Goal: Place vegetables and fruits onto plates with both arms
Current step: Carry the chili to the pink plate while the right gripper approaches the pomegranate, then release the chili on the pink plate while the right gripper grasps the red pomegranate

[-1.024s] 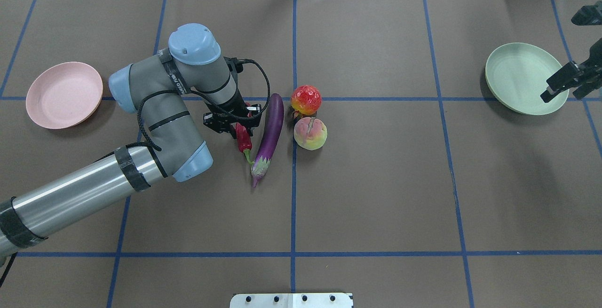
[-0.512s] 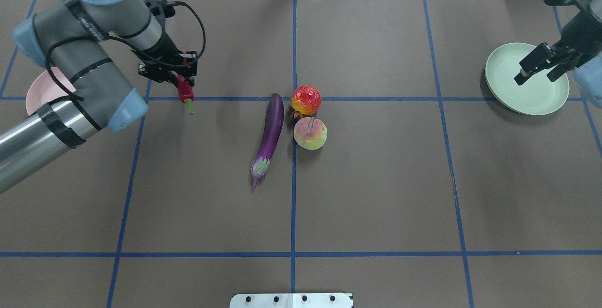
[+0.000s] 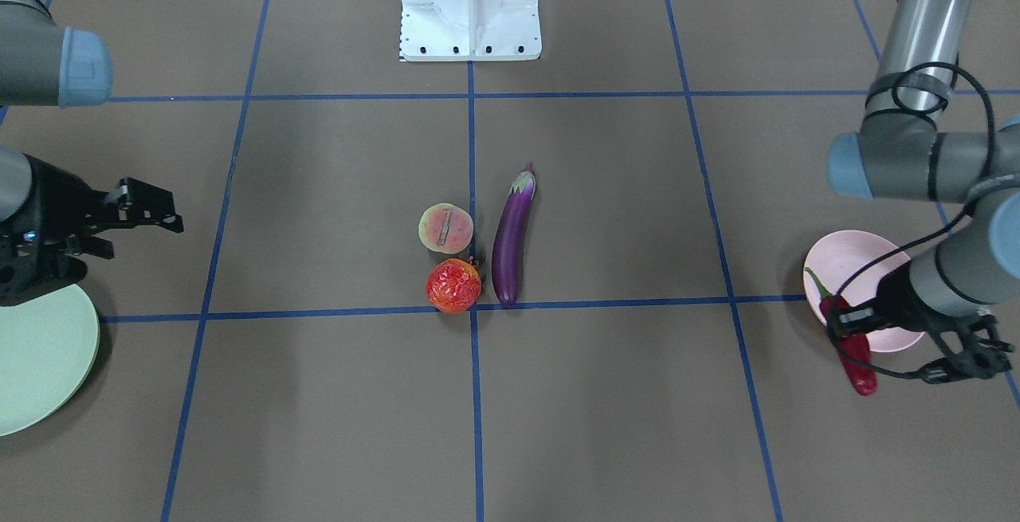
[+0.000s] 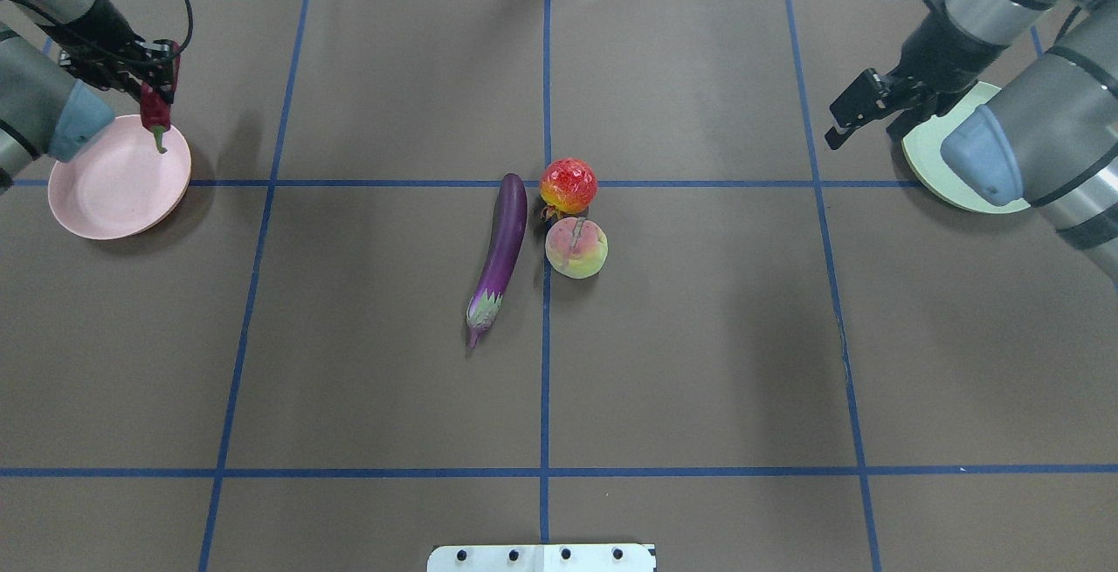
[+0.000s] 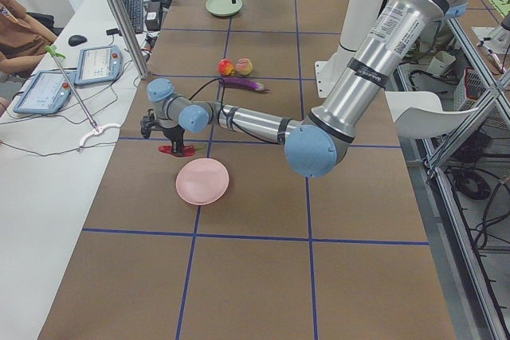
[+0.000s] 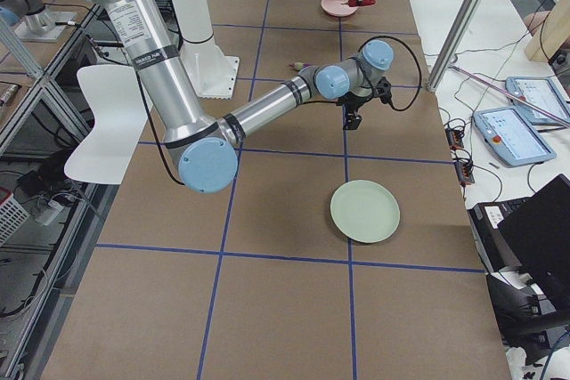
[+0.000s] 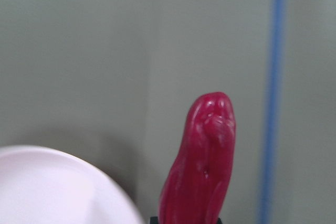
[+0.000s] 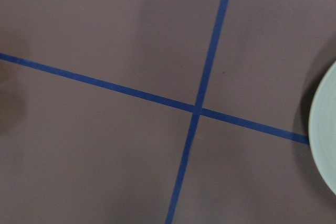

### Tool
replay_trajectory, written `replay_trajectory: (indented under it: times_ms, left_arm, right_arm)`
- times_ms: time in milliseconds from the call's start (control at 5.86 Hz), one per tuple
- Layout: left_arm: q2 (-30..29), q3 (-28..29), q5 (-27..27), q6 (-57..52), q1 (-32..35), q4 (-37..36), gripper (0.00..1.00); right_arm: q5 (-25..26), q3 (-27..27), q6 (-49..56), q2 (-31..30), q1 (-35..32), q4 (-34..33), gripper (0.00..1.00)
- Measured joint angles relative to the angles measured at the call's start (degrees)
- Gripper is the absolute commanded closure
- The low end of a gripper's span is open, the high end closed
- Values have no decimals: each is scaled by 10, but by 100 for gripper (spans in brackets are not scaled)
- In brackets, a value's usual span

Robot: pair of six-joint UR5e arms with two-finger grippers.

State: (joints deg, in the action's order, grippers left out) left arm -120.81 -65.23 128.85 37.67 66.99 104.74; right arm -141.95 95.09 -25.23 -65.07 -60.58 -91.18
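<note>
In the front-facing view, the left gripper [image 3: 851, 329] is closed on the red chili pepper [image 3: 859, 363] at about its middle. The pepper hangs free in the air at the edge of the pink plate [image 3: 849, 255], at the robot's left end of the table. I think it is held this high so that it passes over the rim. At the other end, the right gripper [image 3: 155, 215] has its fingers spread and holds nothing. It points away from the mint green plate [image 3: 48, 355], toward the middle of the table.

In the overhead view, the other three things lie in the middle of the table, well apart from both plates. The eggplant [image 4: 500, 258] lies just left of the centre line. The orange-red fruit [image 4: 569, 185] and the peach-like fruit [image 4: 576, 248] touch each other just to its right, with the peach-like fruit nearer the robot. The green stem of the pepper points down at the far rim of the pink plate.

The left side view shows the pepper beside this plate, not over its centre. The right side view shows nothing on the green plate.

In the left wrist view the tip of the pepper is over brown table, and the plate is only in a corner. In my judgement, the arm must go further over the plate before it lets go.

The right wrist view shows blue tape lines [image 8: 197, 109] and the edge of the green plate, and no fingers.
</note>
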Motion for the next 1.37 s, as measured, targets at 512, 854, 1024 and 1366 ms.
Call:
replay_trajectory:
  times_ms: [512, 854, 1024, 1366]
  left_arm:
    - [12, 43, -1, -39, 13, 4, 67]
    - [35, 25, 2, -40, 13, 7, 27]
    - [42, 17, 3, -40, 13, 7, 0]
    - [53, -8, 3, -34, 13, 7, 0]
  right_arm:
    - [94, -48, -260, 73, 100, 128, 0]
    - [161, -85, -433, 119, 143, 168, 0]
    - [206, -111, -520, 133, 171, 218, 0]
    - [264, -147, -631, 161, 201, 256, 0]
